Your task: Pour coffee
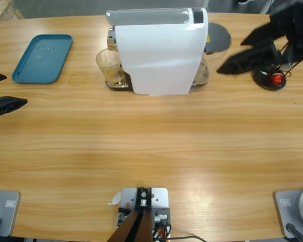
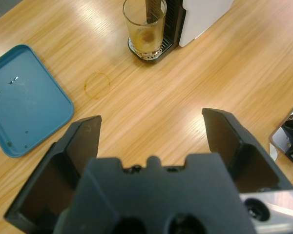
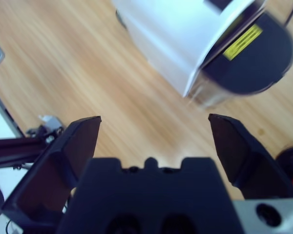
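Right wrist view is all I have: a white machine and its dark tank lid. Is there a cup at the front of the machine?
Observer: Yes. A clear glass stands on the drip grate of the coffee machine, at the end away from the tank. A little brownish coffee shows at the bottom of the glass.
Operator: Is the left tool on the glass?
Observer: No. The left tool is open and apart from the glass, with bare table between them.
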